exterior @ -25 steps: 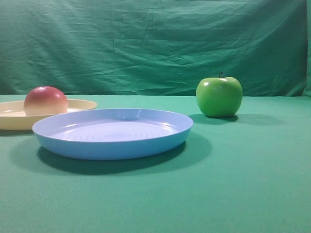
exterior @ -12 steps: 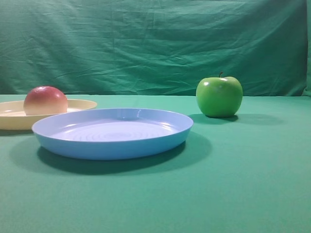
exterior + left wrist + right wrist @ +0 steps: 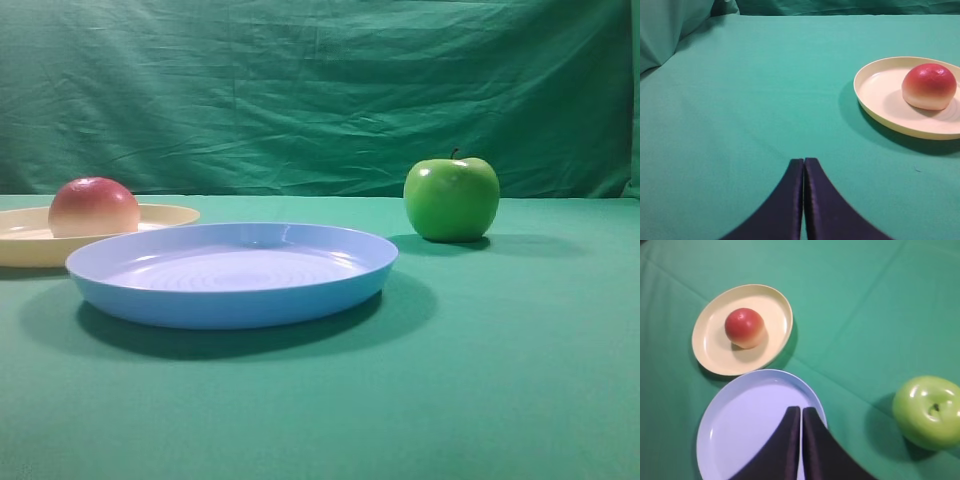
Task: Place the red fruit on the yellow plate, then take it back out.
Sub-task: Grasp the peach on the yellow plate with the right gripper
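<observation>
Centrally placed, blue plate (image 3: 232, 272), just beside and partly overlapping the view of yellow plate (image 3: 165, 214), with red fruit (image 3: 93, 207) resting inside that plate and green apple (image 3: 451, 198) well apart on the green cloth (image 3: 500, 380). Cut off at the exterior view's left edge, yellow plate; arms unseen there. Pressed together and holding nothing, left gripper (image 3: 804, 161) over bare cloth near yellow plate's rim, and right gripper (image 3: 800, 410) above blue plate.

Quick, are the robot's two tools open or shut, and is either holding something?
Left tool: shut, holding nothing, over bare green cloth.
Right tool: shut, holding nothing, above the blue plate.
</observation>
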You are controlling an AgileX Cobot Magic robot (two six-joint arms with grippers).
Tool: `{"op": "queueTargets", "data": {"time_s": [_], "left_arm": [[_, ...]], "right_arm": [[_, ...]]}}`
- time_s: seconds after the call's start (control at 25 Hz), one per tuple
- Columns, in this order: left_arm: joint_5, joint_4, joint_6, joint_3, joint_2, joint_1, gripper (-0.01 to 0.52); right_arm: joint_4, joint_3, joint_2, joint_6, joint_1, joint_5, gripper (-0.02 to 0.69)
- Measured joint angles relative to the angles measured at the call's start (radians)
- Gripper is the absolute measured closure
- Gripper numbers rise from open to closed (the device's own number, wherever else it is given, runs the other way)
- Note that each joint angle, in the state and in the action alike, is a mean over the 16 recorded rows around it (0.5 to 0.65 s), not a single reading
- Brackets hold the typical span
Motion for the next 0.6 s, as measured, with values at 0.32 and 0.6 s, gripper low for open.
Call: {"op": "queueTargets", "data": {"time_s": [0.32, 0.6], "left_arm": [[0.0, 0.0, 0.0, 0.0, 0.0, 0.0, 0.514], [0.0, 0.0, 0.0, 0.0, 0.0, 0.0, 0.514]], "right_arm": [[-0.007, -0.191, 0.192, -0.063, 0.102, 0.051, 0.522], [-0.043, -0.398, 0.385, -0.06, 0.165, 0.111, 0.355]]}}
